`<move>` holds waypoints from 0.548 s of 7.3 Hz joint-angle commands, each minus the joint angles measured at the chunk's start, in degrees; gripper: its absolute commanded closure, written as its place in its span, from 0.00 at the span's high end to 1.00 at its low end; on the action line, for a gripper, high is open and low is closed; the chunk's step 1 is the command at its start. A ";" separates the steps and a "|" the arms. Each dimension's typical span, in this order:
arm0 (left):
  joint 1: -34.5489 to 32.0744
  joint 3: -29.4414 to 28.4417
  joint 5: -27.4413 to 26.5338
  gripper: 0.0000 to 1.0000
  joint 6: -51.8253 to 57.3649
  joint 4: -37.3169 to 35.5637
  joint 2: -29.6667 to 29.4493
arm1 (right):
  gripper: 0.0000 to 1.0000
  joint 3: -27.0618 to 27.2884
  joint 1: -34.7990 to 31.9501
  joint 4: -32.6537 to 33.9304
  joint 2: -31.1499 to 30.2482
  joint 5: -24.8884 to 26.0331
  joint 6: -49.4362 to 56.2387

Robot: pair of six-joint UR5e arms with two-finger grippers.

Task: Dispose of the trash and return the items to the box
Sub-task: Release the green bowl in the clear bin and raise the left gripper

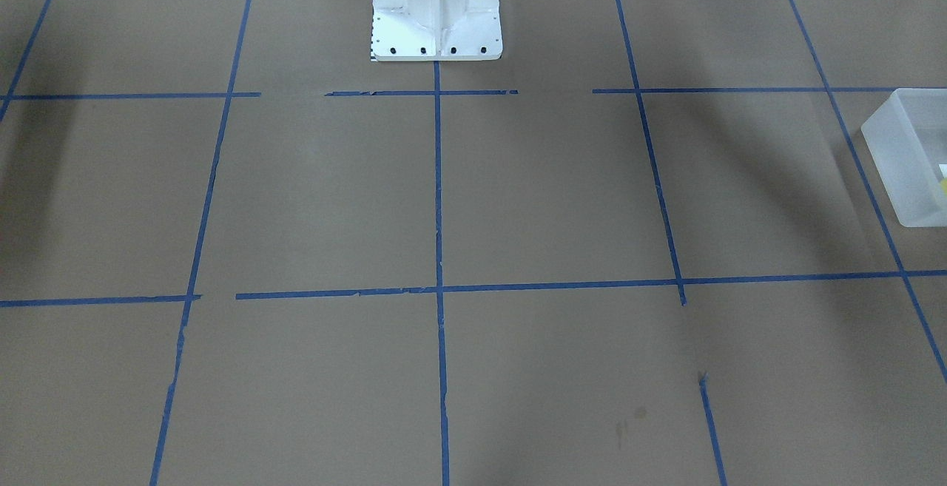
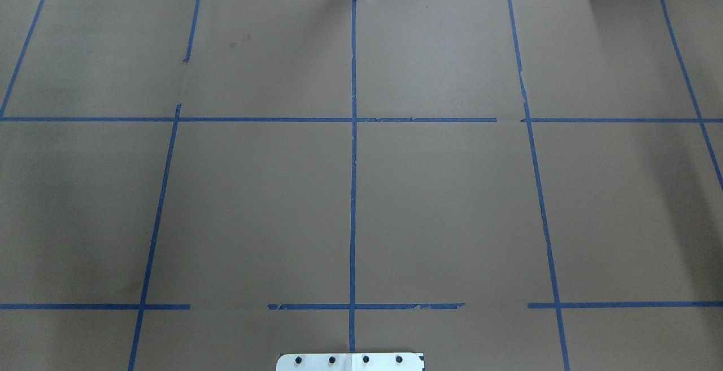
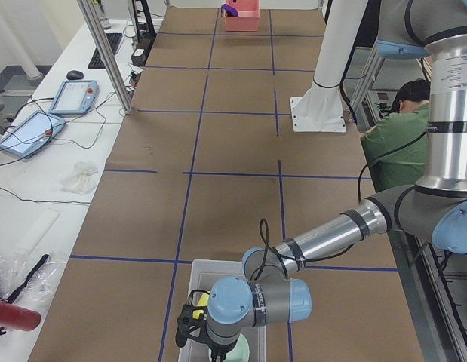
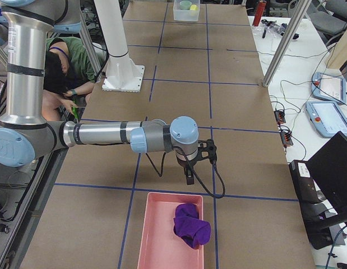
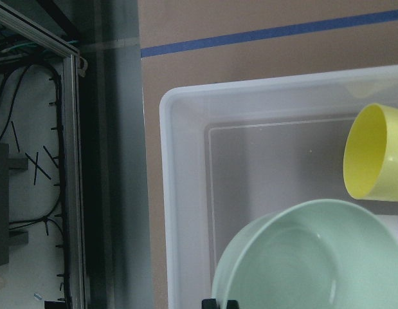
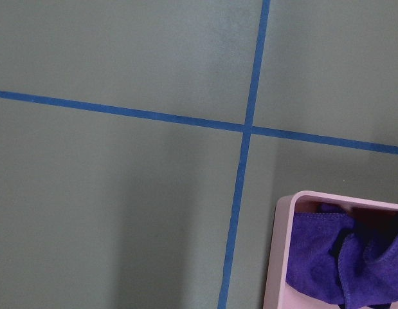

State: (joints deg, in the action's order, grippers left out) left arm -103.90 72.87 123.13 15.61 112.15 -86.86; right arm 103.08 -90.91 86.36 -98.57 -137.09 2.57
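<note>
at the bottom edge of the left wrist view, just two dark tips of the left gripper (image 5: 219, 304), above the near rim of the pale-green bowl (image 5: 314, 257); too little in sight to tell whether spread or closed, or touching anything. inside the translucent bin (image 5: 186, 193), that bowl, and just beside it the yellow cup (image 5: 372, 154), tipped on its side. at the table's other end, the right gripper (image 4: 189, 178), pointing down over the paper, near a pink tray (image 4: 156, 235) with a crumpled purple cloth (image 4: 191, 224) in it; seen only from the side, so no telling open from closed. under it all, brown paper (image 2: 440, 201) gridded with blue tape (image 2: 353, 190). farther off, the white pedestal (image 1: 436, 12), a person in a green shirt (image 3: 395, 143) bent low beside it, and across the table a white bench with a teach pendant (image 3: 72, 95) and loose cables.
</note>
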 commanded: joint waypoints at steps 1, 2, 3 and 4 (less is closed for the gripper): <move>0.01 9.00 0.27 1.00 -0.31 -0.79 -0.77 | 1.00 -0.07 0.03 -0.31 -1.70 0.15 0.33; 1.32 13.75 0.27 1.00 -0.40 -1.14 -0.51 | 1.00 -0.07 0.03 -0.49 -2.06 0.24 0.24; 2.72 16.06 0.62 1.00 -0.14 -0.45 -0.42 | 1.00 -0.07 0.03 -0.40 -2.23 0.42 0.24; 4.65 17.04 4.97 1.00 -0.66 -0.44 -0.51 | 1.00 -0.16 0.03 -0.40 -2.24 0.94 0.24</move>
State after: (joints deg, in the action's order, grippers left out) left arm -101.26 87.71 124.77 15.27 111.54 -87.35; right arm 102.98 -90.88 85.96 -100.68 -136.61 2.81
